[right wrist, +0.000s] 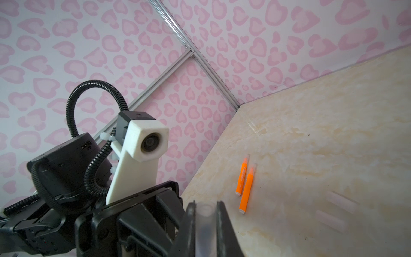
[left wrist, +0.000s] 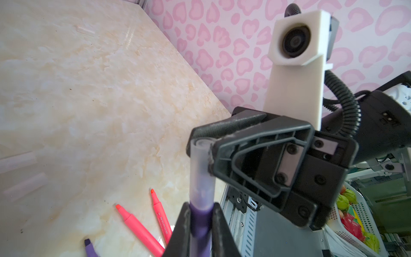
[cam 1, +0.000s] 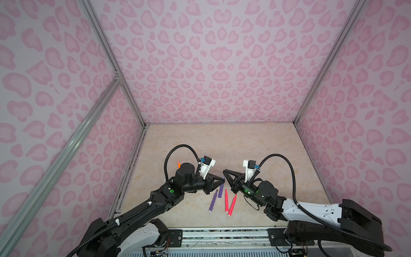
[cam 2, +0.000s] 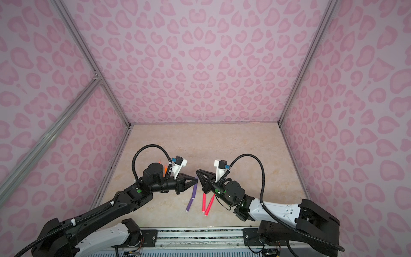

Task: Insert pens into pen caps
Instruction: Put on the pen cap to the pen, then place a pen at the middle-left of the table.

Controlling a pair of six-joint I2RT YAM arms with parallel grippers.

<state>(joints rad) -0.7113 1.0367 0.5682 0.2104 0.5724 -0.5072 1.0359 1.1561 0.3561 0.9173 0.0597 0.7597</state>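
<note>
The left gripper point(left wrist: 200, 209) is closed on the barrel of a purple pen point(left wrist: 200, 224). The pen's tip points straight at the right gripper point(left wrist: 203, 148). The right gripper is clamped on a clear pen cap point(left wrist: 200, 169), near the cap's closed end. The right wrist view shows this cap pinched between the two fingers point(right wrist: 190, 222).

Through the clear wall the purple tip shows inside the cap's open end. I judge that the pen has entered, but I cannot tell if it is fully seated.

The pen looks light, stiff and smooth. It is also round, so it may turn or slide in a weak grip. A hold on the barrel close to the tip, as here, keeps it from swinging during the push. The cap looks thin and slippery, and a hard squeeze could make its mouth oval. It is better held at the closed end, with the push going along the pen's axis.

Below the two grippers, on the table point(cam 1: 244, 144), lie another purple pen point(cam 1: 212, 202) and two pink-red pens point(cam 1: 226, 200) point(cam 1: 232, 205), all uncapped. Behind the left gripper, well apart from it, two orange pens point(right wrist: 241, 178) point(right wrist: 246, 191) lie side by side, and they seem to carry caps. Three loose caps point(right wrist: 340, 201) point(right wrist: 331, 220) lie on the table apart from the right gripper.
</note>
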